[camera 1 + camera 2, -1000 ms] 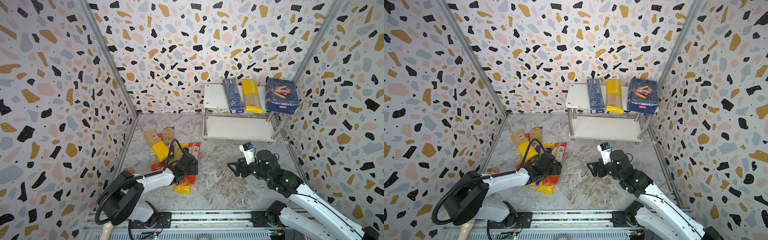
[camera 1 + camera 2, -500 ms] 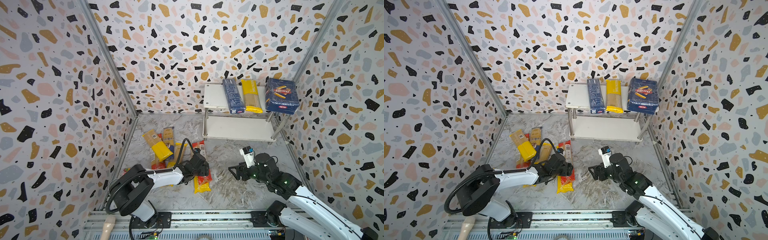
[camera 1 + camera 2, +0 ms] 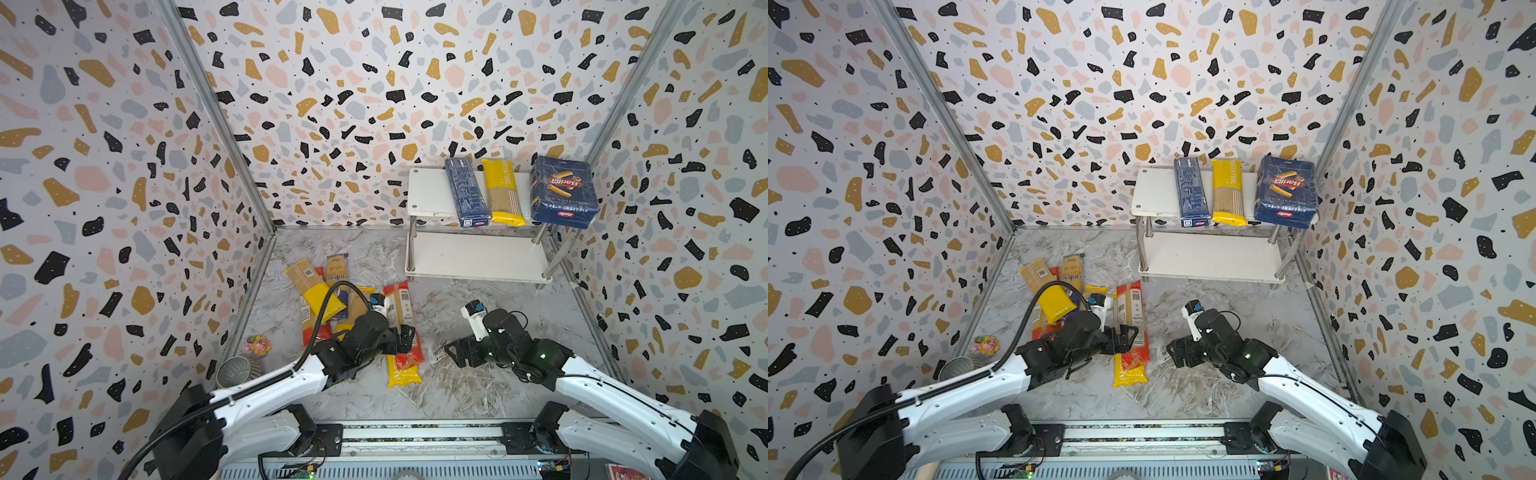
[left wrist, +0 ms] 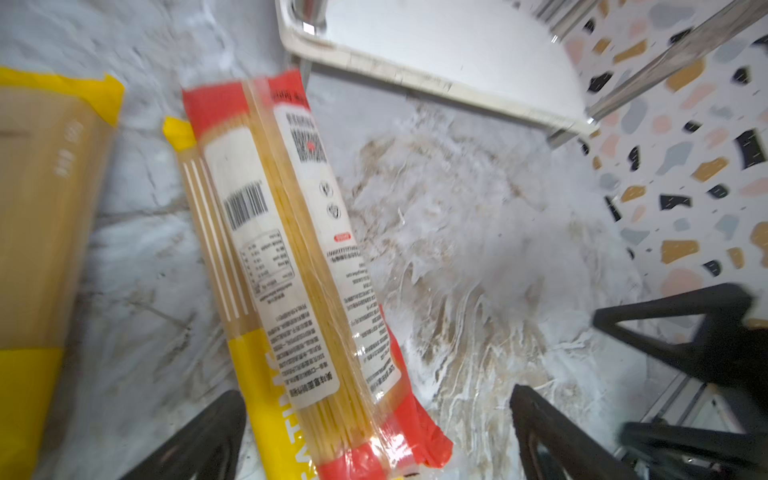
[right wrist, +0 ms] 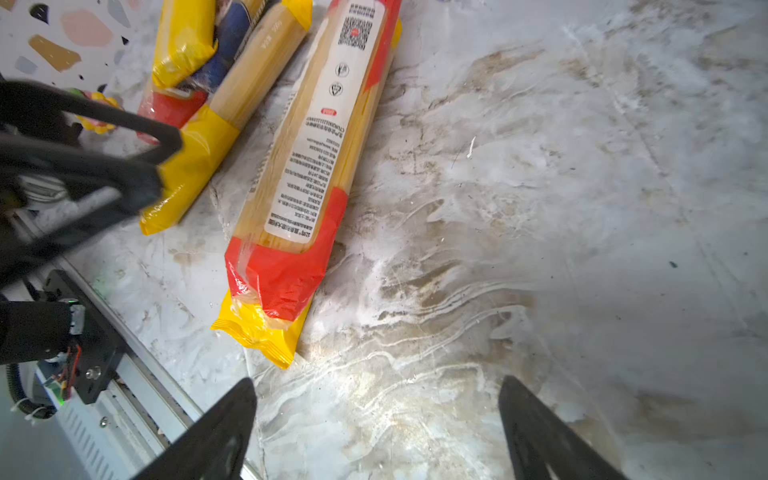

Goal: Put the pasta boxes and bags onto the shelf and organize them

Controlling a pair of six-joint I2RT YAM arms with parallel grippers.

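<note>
Jaws of your left gripper [image 4: 374,395] stand wide around the red-ended spaghetti packet [image 5: 307,158], released; it lies upon a yellow packet [image 5: 257,332] on the floor [image 3: 457,386], its far end close to the shelf [image 3: 432,195]. Your right gripper [image 5: 377,384], also spread and empty, faces it, probably for takeover.

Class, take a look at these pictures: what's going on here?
Two robot arms are shelving pasta. The shelf carries a narrow blue box, a yellow bag and a Barilla box on its top board. More bags lie piled on the floor. The left gripper is open astride a red-ended bag, which lies on a second yellow bag. The right gripper is open over bare floor, holding nothing.
</note>
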